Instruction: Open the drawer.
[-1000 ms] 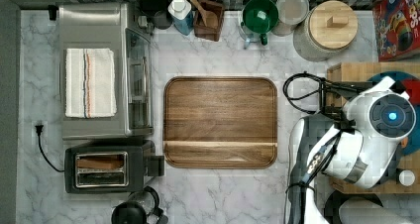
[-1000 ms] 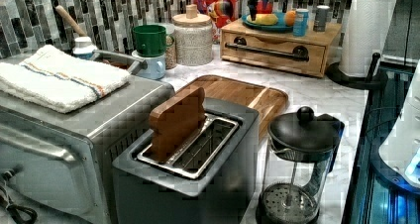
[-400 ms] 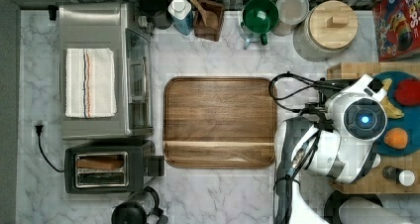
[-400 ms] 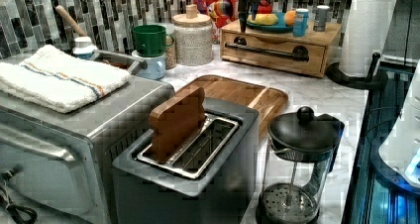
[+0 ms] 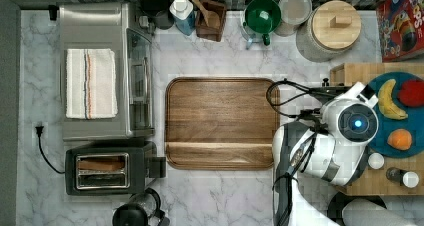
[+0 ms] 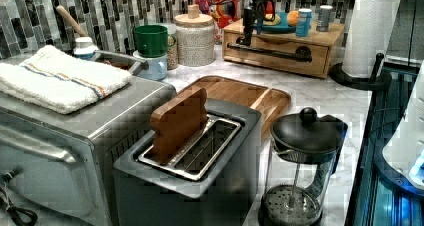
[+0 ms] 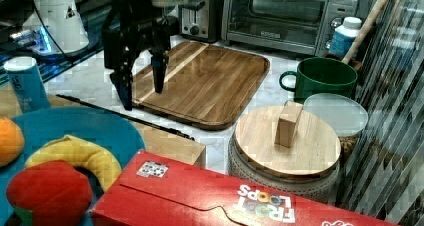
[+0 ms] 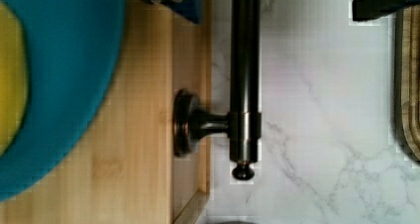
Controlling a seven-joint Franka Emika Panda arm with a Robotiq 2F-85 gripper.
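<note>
The drawer [image 6: 280, 61] is a light-wood box with a long black bar handle [image 6: 270, 48], and it sits at the back of the counter. In the left view its front looks flush with the cabinet. My gripper [image 7: 141, 86] hangs open just above the handle [image 7: 125, 113], near one end of the bar. In the wrist view the handle [image 8: 245, 75] runs between my two dark fingertips [image 8: 381, 1], with its round mount [image 8: 185, 122] and end knob below. From the top view the white wrist [image 5: 350, 126] covers the gripper and the drawer front.
A blue plate with fruit [image 5: 400, 111] and small bottles stand on the cabinet top. The dark walnut tray [image 5: 222, 123] lies beside the drawer front. A toaster [image 5: 107, 166], toaster oven [image 5: 100, 71], french press [image 6: 300, 161], paper towel roll [image 6: 372, 31] and jars [image 5: 332, 28] ring the counter.
The arm has shifted toward the top view's left, off the cabinet top and over the drawer front, and the open gripper has come down above the handle.
</note>
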